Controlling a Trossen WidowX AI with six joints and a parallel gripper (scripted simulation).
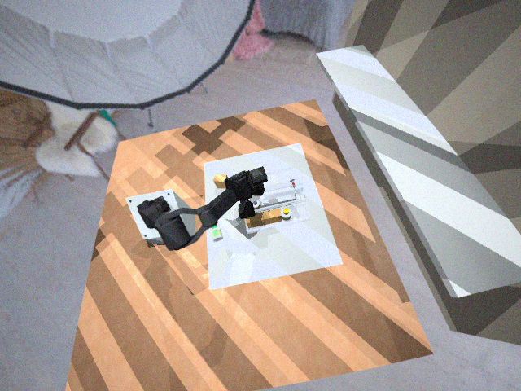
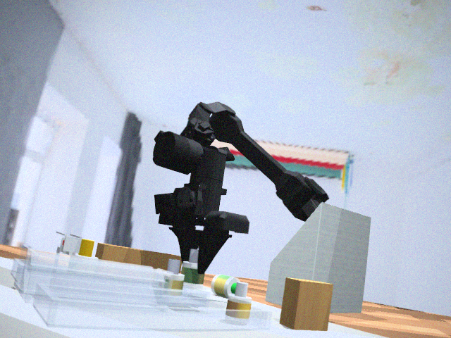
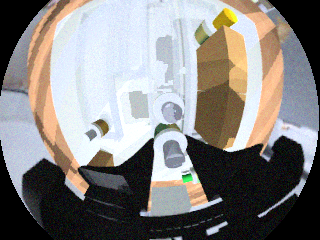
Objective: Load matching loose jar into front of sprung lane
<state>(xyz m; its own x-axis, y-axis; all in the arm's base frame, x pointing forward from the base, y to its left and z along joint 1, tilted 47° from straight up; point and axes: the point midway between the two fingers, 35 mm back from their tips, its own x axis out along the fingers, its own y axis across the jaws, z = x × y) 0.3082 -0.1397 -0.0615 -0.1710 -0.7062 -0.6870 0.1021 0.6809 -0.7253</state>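
My gripper (image 2: 194, 267) (image 3: 168, 139) is shut on a grey-capped jar (image 2: 190, 274) (image 3: 173, 152) with a green and gold label. The jar is upright at the front end of the clear sprung lane (image 2: 91, 282). Another grey-capped jar (image 2: 175, 282) (image 3: 171, 109) stands in the lane just behind the held one; their rims look very close, and I cannot tell if they touch. Whether the held jar's base rests on the lane floor is hidden. The pusher plate is not clearly visible. In the top view the arm hides the fingertips.
A brown-labelled jar (image 2: 238, 308) (image 3: 101, 126) stands to one side, near a small wooden block (image 1: 220, 181) (image 2: 306, 304). A green-capped jar (image 1: 216, 234) (image 2: 223, 285) lies on its side. A long wooden block (image 1: 264, 218) (image 3: 222, 90) and a yellow-capped jar (image 1: 286, 212) (image 3: 202, 34) are beside the lane.
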